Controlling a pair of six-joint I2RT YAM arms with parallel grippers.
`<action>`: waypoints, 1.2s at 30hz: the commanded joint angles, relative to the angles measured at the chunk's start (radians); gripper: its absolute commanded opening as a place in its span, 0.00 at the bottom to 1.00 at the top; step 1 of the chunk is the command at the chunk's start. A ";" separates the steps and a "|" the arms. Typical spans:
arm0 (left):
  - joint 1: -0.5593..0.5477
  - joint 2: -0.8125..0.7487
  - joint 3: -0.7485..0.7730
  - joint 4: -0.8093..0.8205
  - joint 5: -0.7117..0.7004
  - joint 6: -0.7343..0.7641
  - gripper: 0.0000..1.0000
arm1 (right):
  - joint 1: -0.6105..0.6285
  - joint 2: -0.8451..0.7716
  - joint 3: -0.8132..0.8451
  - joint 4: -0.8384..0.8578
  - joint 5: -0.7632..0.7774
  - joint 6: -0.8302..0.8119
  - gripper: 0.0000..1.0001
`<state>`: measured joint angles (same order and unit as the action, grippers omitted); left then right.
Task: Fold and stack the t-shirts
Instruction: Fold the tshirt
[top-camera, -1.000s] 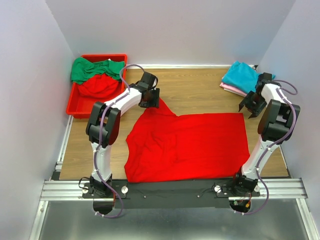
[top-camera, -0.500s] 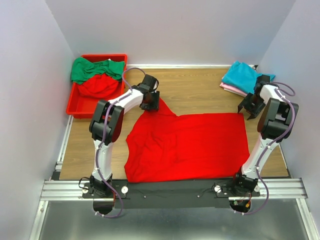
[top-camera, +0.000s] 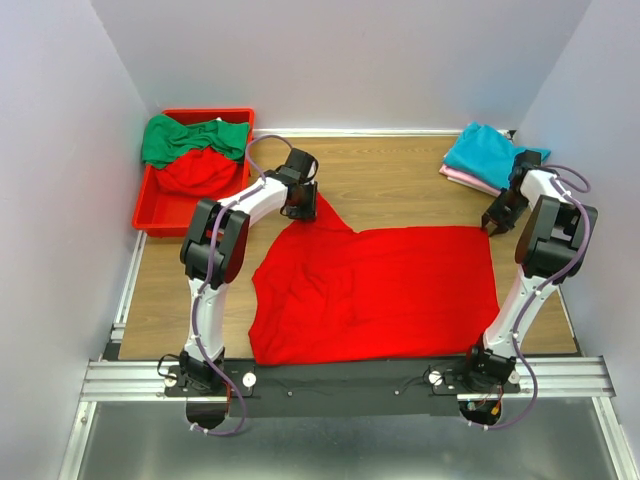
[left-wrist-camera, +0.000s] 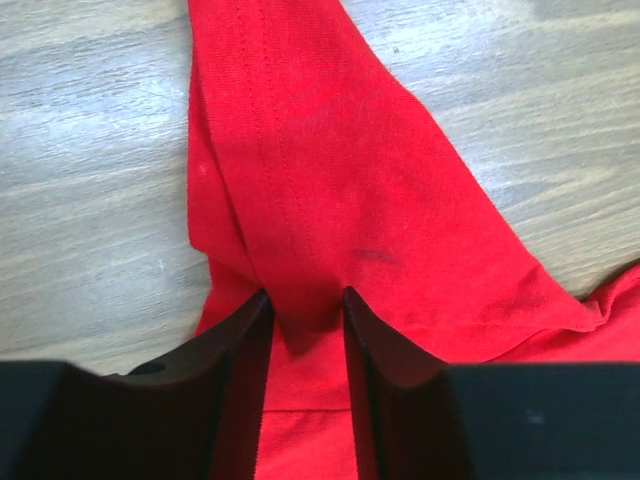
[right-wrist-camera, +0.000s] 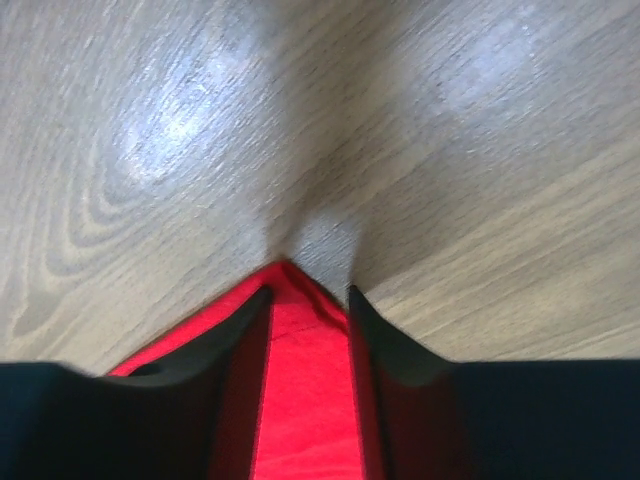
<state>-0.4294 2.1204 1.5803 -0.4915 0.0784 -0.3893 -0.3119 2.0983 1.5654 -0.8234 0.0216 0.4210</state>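
Note:
A bright red t-shirt (top-camera: 380, 290) lies spread flat on the wooden table. My left gripper (top-camera: 300, 207) is down at its far left sleeve. In the left wrist view the left gripper (left-wrist-camera: 305, 295) is partly open, its fingers straddling a ridge of the red sleeve (left-wrist-camera: 300, 170). My right gripper (top-camera: 494, 222) is at the shirt's far right corner. In the right wrist view the right gripper (right-wrist-camera: 308, 290) is also partly open, with the red corner (right-wrist-camera: 300, 340) lying between its fingers. More t-shirts, teal (top-camera: 480, 150) over pink (top-camera: 462, 176), are stacked at the back right.
A red plastic bin (top-camera: 150, 215) stands at the back left with a green shirt (top-camera: 190, 135) and a red one (top-camera: 200, 172) bunched inside. White walls close in on three sides. Bare wood (top-camera: 400, 180) lies behind the spread shirt.
The jaws of both grippers have narrowed around the cloth. My right gripper has settled lower onto the shirt's corner, and my left has stayed at the sleeve.

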 joint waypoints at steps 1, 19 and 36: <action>-0.003 0.029 0.015 0.004 0.043 -0.003 0.38 | -0.003 0.068 -0.010 0.040 -0.061 -0.005 0.34; -0.003 -0.002 0.073 -0.055 0.014 -0.008 0.39 | -0.003 0.046 -0.031 0.040 -0.066 -0.016 0.13; -0.003 -0.014 0.020 -0.058 -0.020 0.001 0.05 | -0.003 0.037 -0.041 0.040 -0.077 -0.022 0.07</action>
<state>-0.4297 2.1265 1.6203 -0.5312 0.0875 -0.3897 -0.3145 2.1002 1.5604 -0.7959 -0.0387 0.4152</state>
